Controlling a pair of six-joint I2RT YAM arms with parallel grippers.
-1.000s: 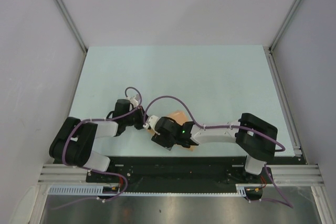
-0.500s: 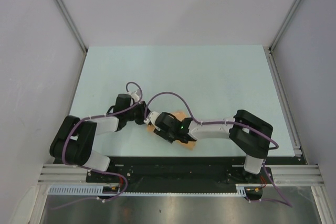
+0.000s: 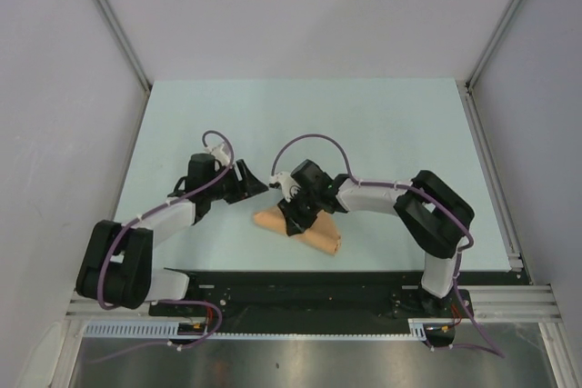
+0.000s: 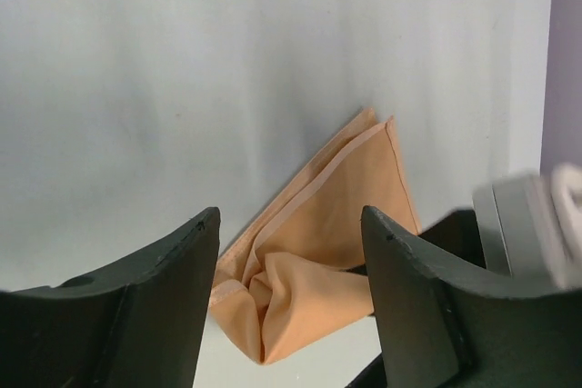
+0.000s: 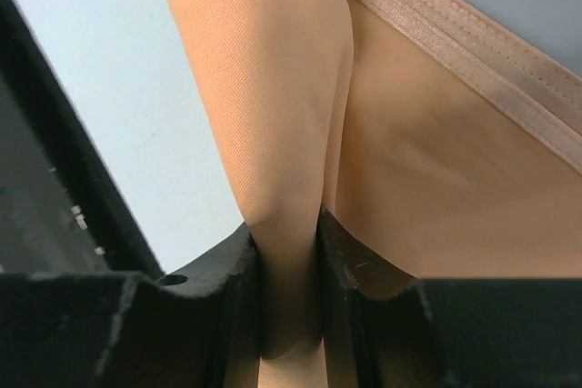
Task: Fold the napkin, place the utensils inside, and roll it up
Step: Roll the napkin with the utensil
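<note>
Pinching is the word for the right gripper [image 5: 287,256]: its jaws are closed tight on a thick ridge of the napkin [image 4: 338,195], with cloth squeezed up between them in the right wrist view. The left gripper [image 4: 289,238] is the opposite. Its jaws stand wide apart with nothing in them, hanging just beside the cloth on its left and pointed at its bunched end.

The napkin isn't flat anymore. It's a rumpled, elongated bundle lying diagonally, with a hemmed corner poking out on the far side and soft puckered folds at the end nearest the left arm. It sits on the pale bench [image 3: 382,134], close to the near edge and roughly between the two arms. I can't see the teal utensil anywhere. It might be wrapped inside, but I can't tell.

My read is that this is the rolling stage, and a messy one. To do it well, I'd keep the right pinch low and steady as an anchor, then bring the left jaws onto the loose puckered end rather than the middle. Roll toward the open bench, not the near edge, since there's little room there. Keep the cloth taut so the hem doesn't flop open.
</note>
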